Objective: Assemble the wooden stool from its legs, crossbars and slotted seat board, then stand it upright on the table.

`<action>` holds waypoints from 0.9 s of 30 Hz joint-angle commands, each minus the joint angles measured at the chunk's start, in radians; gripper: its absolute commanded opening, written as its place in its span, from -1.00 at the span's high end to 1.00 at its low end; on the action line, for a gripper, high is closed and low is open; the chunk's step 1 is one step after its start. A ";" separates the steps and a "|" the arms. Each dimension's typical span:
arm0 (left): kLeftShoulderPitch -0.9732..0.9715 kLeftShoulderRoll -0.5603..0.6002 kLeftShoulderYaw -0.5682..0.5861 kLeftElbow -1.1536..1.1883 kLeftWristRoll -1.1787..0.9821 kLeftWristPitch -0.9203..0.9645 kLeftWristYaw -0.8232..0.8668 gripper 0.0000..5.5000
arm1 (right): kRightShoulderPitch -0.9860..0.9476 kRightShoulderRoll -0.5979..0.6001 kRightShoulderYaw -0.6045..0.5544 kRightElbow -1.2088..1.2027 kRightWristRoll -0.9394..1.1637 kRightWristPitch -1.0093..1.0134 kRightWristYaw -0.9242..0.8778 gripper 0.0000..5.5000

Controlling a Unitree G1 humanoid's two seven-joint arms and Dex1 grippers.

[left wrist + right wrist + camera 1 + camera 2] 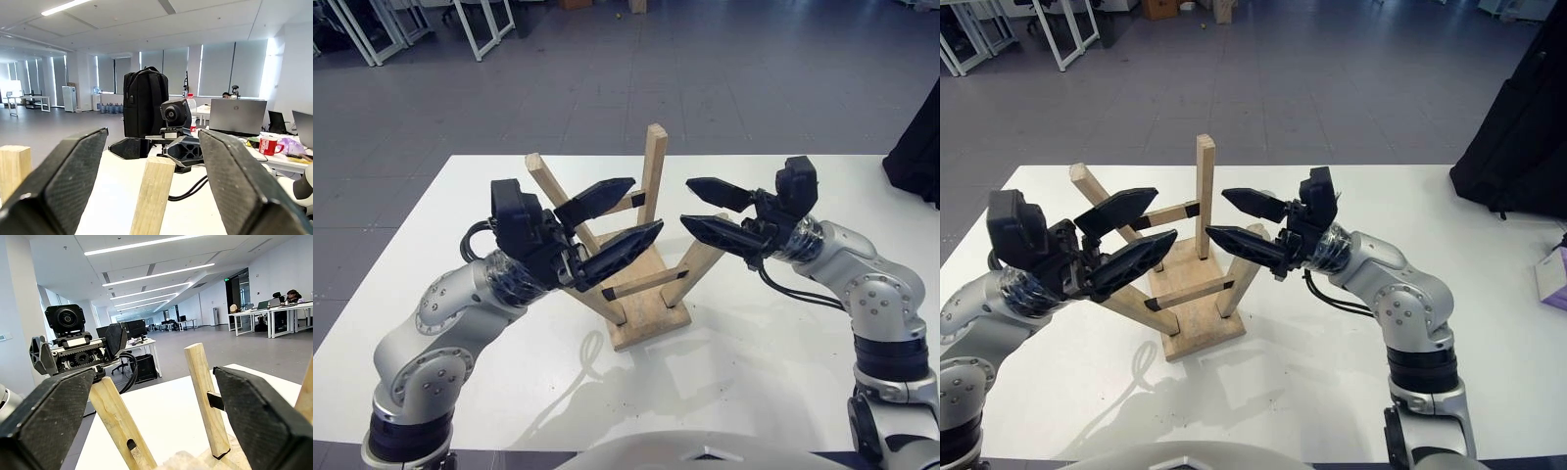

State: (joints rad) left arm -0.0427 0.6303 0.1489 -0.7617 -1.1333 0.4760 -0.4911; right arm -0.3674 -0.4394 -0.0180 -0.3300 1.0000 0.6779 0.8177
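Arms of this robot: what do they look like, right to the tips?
The left arm and right arm are rounded silver-grey shells with black joint bands. The left tool and right tool are black, each with two tapered, pointed fingers. Black cables loop at the wrists.

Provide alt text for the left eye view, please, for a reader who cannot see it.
A wooden stool stands upside down on a table, seat board down and legs pointing up. The left gripper and right gripper, both open, hover on either side of its legs.

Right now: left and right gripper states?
Left gripper: open, holding nothing.
Right gripper: open, holding nothing.
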 commanded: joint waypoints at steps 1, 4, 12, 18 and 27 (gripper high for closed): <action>-0.028 0.047 0.106 -0.022 -0.075 0.007 0.032 -0.25 | -0.007 -0.022 -0.017 -0.005 -0.028 -0.004 0.010 -0.62; -0.024 0.099 0.223 -0.008 -0.111 0.001 0.018 -0.25 | 0.000 -0.026 -0.020 -0.018 -0.042 -0.009 0.011 -0.62; 0.355 0.212 0.375 0.005 0.058 0.063 -0.260 -0.25 | 0.015 -0.027 -0.030 -0.064 -0.053 -0.011 0.008 -0.62; 0.358 0.162 0.240 0.009 0.116 0.036 -0.254 -0.25 | -0.006 -0.016 -0.002 -0.043 -0.087 -0.019 0.029 -0.62; 0.288 0.163 0.225 -0.017 0.049 0.041 -0.206 -0.25 | -0.015 -0.002 0.018 -0.034 -0.112 -0.030 0.028 -0.62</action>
State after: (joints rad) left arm 0.2646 0.7737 0.3827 -0.7669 -1.0988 0.5016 -0.7067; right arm -0.3670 -0.4454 -0.0080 -0.3615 0.9004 0.6521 0.8470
